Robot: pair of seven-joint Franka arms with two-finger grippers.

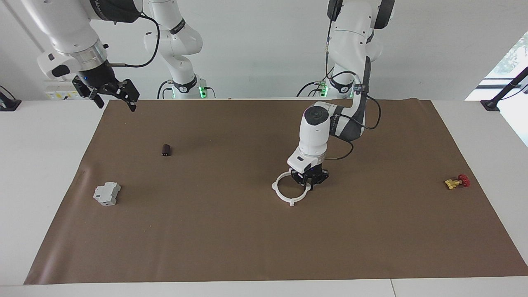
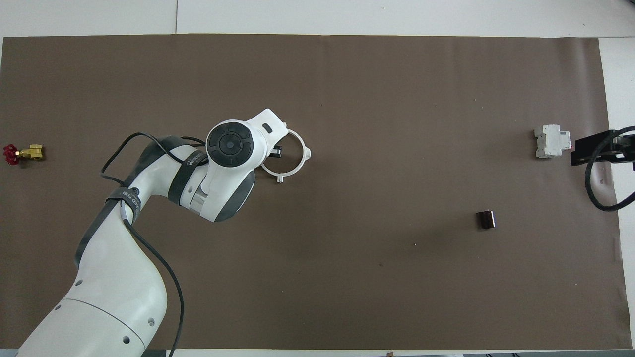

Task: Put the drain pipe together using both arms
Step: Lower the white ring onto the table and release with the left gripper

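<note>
The drain pipe is one joined white ring with small tabs, lying on the brown mat around the table's middle. My left gripper points straight down at the ring's rim on the side toward the left arm's end, shut on that rim. In the overhead view the left wrist covers most of the hand, and one dark finger shows inside the ring. My right gripper waits raised and open over the mat's edge at the right arm's end, holding nothing.
A grey boxy block and a small dark cylinder lie toward the right arm's end. A brass valve with a red handle lies at the left arm's end.
</note>
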